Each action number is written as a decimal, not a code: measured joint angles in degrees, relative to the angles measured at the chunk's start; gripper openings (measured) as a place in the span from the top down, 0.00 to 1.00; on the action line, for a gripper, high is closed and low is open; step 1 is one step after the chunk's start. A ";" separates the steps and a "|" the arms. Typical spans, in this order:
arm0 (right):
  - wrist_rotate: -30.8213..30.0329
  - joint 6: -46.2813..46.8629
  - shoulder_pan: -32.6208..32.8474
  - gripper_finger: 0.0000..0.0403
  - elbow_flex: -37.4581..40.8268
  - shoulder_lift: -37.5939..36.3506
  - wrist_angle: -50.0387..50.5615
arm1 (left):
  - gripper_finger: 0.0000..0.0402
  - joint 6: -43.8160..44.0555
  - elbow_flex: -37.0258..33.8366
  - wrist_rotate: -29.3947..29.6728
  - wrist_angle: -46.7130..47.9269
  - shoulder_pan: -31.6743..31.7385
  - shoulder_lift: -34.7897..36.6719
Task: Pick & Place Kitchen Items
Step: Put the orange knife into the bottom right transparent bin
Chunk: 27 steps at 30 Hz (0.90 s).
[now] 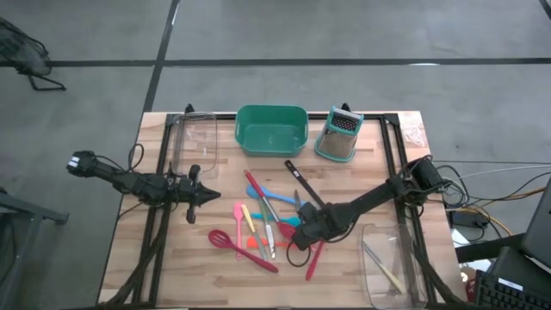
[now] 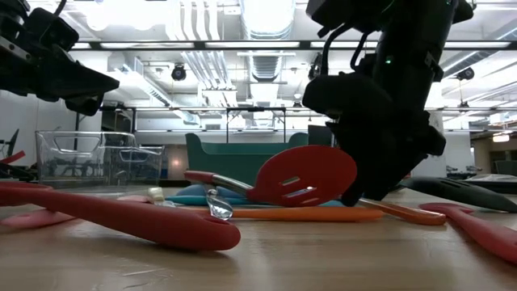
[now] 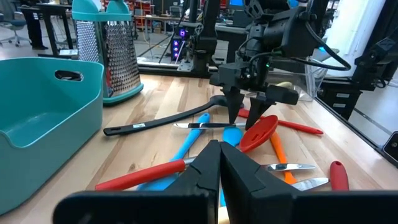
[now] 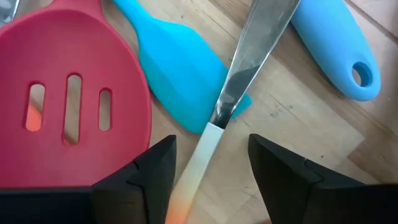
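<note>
Left gripper hangs over bare wood to the left of the utensil pile, its fingers pressed together on nothing. I read no brand or lettering on anything.

Taking the teal tub as my landmark: left of it stands a clear plastic bin, glossy and see-through. The tub itself is smooth moulded plastic, rectangular with rounded corners and a slot handle in one wall. Below it on the pale wooden table lie the kitchen items, slim and long-handled: a red slotted spoon with three slots in its matte oval head, a flat blue spatula, an orange handle, a black ladle lying slantwise, and a metal-bladed piece with a pale handle.

Right of the tub stands the steel box grater, perforated faces on a teal base.

Below and right of the tub, my right gripper is low over the pile, fingers parted either side of that pale handle, nothing clamped. A second clear bin sits farther right
</note>
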State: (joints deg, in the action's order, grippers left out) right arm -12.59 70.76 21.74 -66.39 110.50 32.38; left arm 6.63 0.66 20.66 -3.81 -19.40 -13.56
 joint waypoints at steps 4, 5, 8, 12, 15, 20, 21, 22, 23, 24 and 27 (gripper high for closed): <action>0.14 -0.16 -0.07 0.59 0.07 -0.31 0.36 | 0.97 0.01 -0.01 -0.02 -0.02 0.00 -0.03; 0.15 -0.35 -0.07 0.60 0.07 -0.31 0.43 | 0.97 0.01 0.00 0.00 0.00 0.00 -0.03; 0.16 -1.16 -0.07 0.66 0.13 -0.35 0.59 | 0.97 0.02 0.00 -0.02 -0.02 0.00 -0.03; 0.13 -2.00 -0.07 0.75 0.13 -0.13 0.58 | 0.97 0.00 0.00 0.00 -0.02 -0.01 -0.03; 0.14 -2.21 -0.07 0.82 0.13 -0.14 0.59 | 0.97 0.02 0.00 -0.01 -0.02 -0.01 -0.03; 0.29 -2.72 -0.07 0.92 0.15 -0.49 0.42 | 0.97 0.00 0.00 0.00 -0.02 -0.02 -0.03; 0.42 -3.04 -0.07 0.93 0.17 -0.65 0.40 | 0.97 0.02 0.00 0.00 0.00 -0.02 -0.03; 0.54 -3.32 -0.07 0.94 0.22 -0.95 0.41 | 0.97 0.01 0.00 0.00 -0.02 -0.02 -0.03; 0.58 -3.48 -0.07 0.94 0.24 -1.05 0.36 | 0.97 0.01 -0.01 -0.01 -0.01 -0.01 -0.03; 0.34 -3.48 -0.06 0.94 0.25 -1.24 0.36 | 0.97 0.00 0.00 0.00 -0.01 -0.01 -0.03; 0.05 -3.66 0.04 0.91 0.28 -2.30 0.59 | 0.97 0.00 -0.01 -0.01 0.00 0.00 -0.05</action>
State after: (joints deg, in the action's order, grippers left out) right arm -12.53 67.10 21.78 -66.11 108.20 32.97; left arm 6.63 0.66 20.66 -3.81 -19.40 -13.61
